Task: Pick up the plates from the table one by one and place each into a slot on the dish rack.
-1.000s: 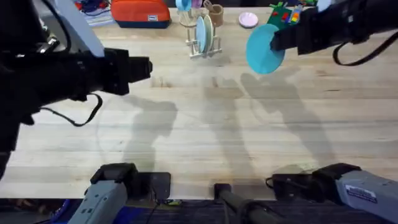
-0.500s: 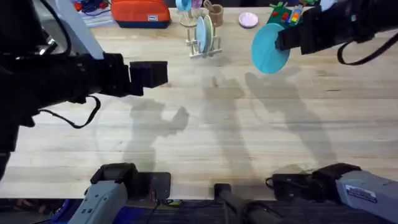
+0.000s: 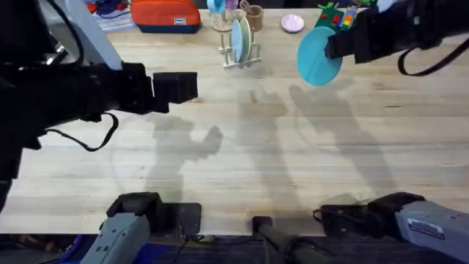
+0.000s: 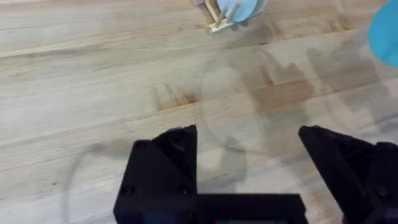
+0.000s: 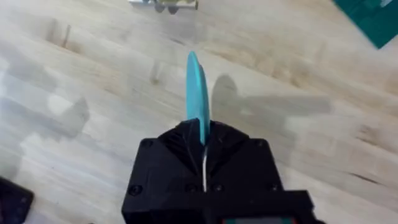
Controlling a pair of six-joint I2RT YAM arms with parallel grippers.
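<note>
Overhead: my right gripper is up at the far right of the table, clamped on the edge of a blue plate that hangs in the air, face tilted toward the camera. The rack sits well to the left of it near the far edge, with 2 plates standing on edge in its slots, a blue one and a pale green one. A small pink plate lies flat near the far edge, between the rack and my held plate. My left gripper hovers over the left half of the table, holding nothing.

Left wrist: my 2 black fingers are spread wide apart with bare wood between them. The rack is farther off, and a sliver of the blue plate shows at the side.

Right wrist: fingers pinched together on the plate, which I see edge-on, sticking straight out from between them above the wood. The foot of the rack is farther off, well apart from the plate.
</note>
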